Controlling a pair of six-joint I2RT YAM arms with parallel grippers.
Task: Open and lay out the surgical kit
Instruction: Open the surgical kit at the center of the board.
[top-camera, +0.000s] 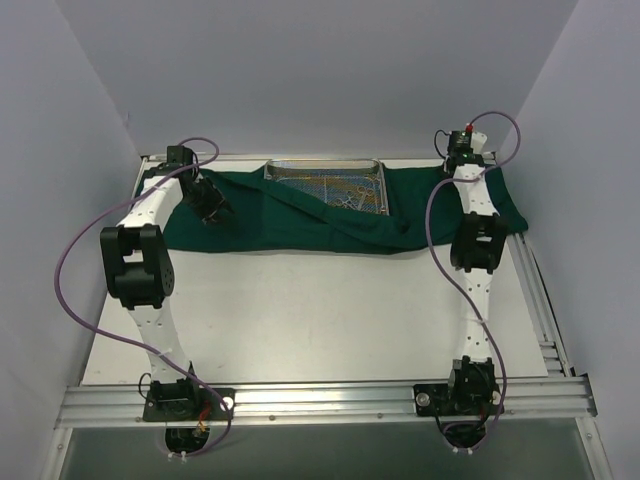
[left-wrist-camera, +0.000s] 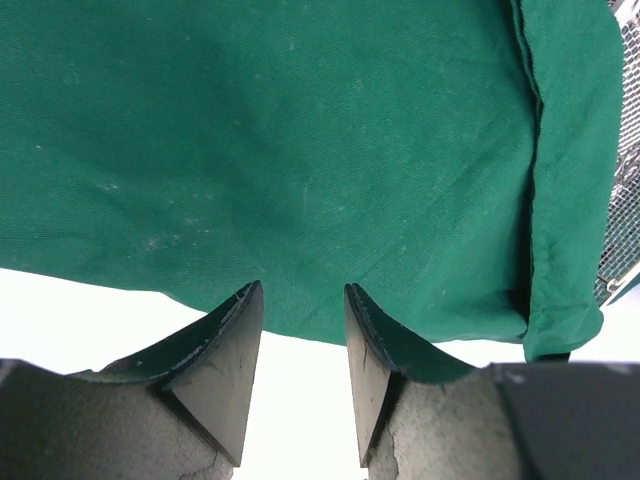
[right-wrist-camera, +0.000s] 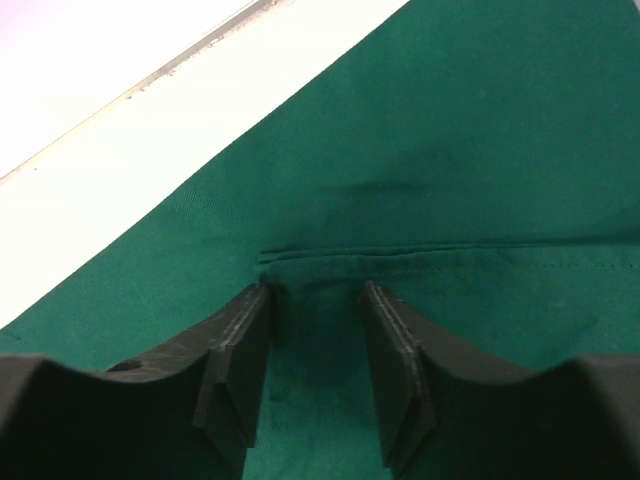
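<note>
- Surgical kit cloth (right-wrist-camera: 450, 150) fills the right wrist view under the right gripper (right-wrist-camera: 315, 292), whose two dark fingers (right-wrist-camera: 235, 350) stand apart with green fabric showing in the gap and nothing clamped between them.
- A stitched seam (right-wrist-camera: 450, 248) runs from 9 to 3 o'clock just past those fingertips, and bare white table (right-wrist-camera: 90, 70) shows toward 10 o'clock.
- Left gripper (left-wrist-camera: 303, 292) also has its fingers (left-wrist-camera: 225, 345) apart. The gap frames white table, and the tips reach only as far as the cloth's near edge.
- In that view the cloth spreads from 9 to 2 o'clock. A folded hem hangs down at 3 o'clock, with wire mesh of the tray (left-wrist-camera: 625, 190) just beyond it.
- From the top camera the green cloth (top-camera: 290, 232) lies across the far part of the table (top-camera: 330, 310), its long axis running 9 to 3 o'clock.
- Its right end drapes toward the table's edge at 3 o'clock.
- The left arm's head sits over the cloth's left end at about 10 o'clock, the right arm's over the right end at about 2 o'clock.
- The silver mesh tray (top-camera: 325, 163) rests at 12 o'clock between the two arms, its long side also lying 9 to 3 o'clock.
- A raised fold of cloth crosses from the tray's left side toward 4 o'clock, overlapping its near-left corner.
- Small silver instruments (top-camera: 345, 190) lie jumbled inside the tray, too small to tell which way each points.
</note>
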